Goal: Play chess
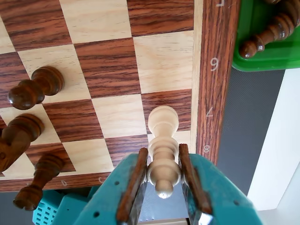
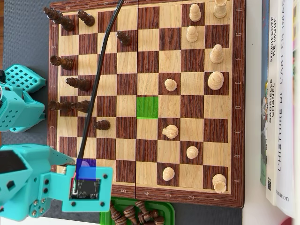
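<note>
Hanging by the board's numbered rim, a light queen is squeezed between the teal gripper's two fingers in the wrist view, with bare squares ahead of it, dark pieces off to the left and a green tray beyond the rim.

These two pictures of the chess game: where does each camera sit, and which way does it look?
Wrist view: rides on the arm, looking down past the teal gripper, which clamps a light queen above the chessboard.
Overhead view: fixed above, looking straight down on the chessboard; the teal arm shows at lower left.
Shared: the board, dark pieces and the green tray of captured pieces.
</note>
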`<state>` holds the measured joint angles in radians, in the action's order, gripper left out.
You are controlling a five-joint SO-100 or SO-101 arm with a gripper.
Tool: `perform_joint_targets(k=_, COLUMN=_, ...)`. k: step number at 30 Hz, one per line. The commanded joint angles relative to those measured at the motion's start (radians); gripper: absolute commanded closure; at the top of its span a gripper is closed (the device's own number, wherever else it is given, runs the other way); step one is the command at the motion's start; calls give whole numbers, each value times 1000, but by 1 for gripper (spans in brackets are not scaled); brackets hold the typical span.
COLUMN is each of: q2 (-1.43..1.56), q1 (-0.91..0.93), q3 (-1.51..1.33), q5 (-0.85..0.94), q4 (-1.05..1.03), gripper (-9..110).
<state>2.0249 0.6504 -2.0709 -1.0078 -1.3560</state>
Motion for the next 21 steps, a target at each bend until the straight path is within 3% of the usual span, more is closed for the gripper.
perform_joint_targets(k=1, q2=9, q1=-17, q3=54, q5=-8, q4=-3, gripper=93)
perform_joint_targets(k=21, q2=6, q1=-225, q3=135, q5=-149, q4=-3, gripper=93)
